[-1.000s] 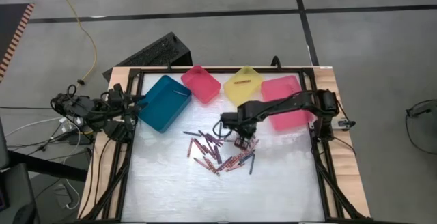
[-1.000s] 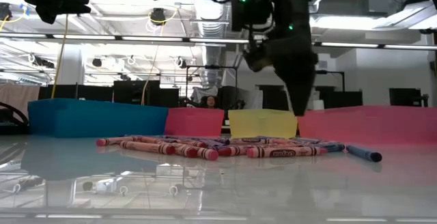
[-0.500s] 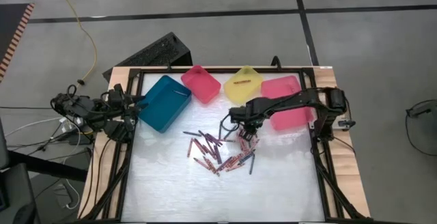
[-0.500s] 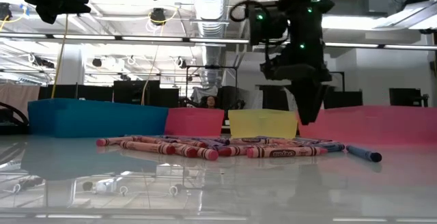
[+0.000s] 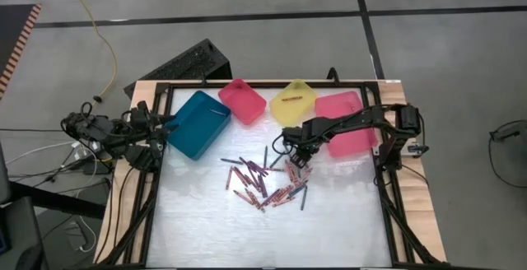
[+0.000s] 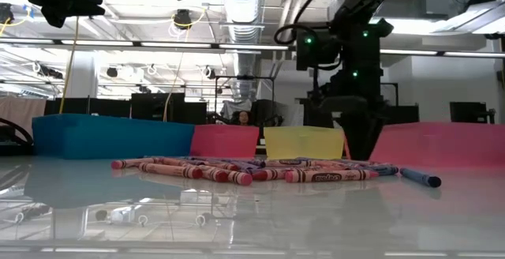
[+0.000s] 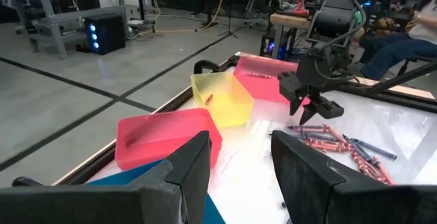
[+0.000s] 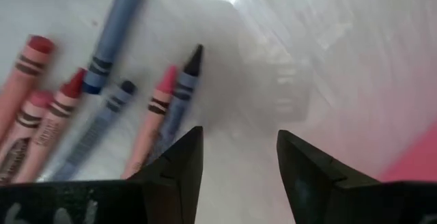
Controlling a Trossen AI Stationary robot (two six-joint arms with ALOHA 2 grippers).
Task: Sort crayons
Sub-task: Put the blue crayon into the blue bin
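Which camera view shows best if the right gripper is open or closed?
The right wrist view: the right gripper is open above the crayons, holding nothing. The left wrist view shows it farther off; high and low views hide the gap.

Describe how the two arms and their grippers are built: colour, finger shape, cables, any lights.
Both arms are dark, jointed links. The right gripper has two tapered black fingers; green indicator lights glow on its arm housing, and a black cable loops beside it. The left gripper has matching wedge-shaped black fingers, and loose dark cables bunch around its arm's base.
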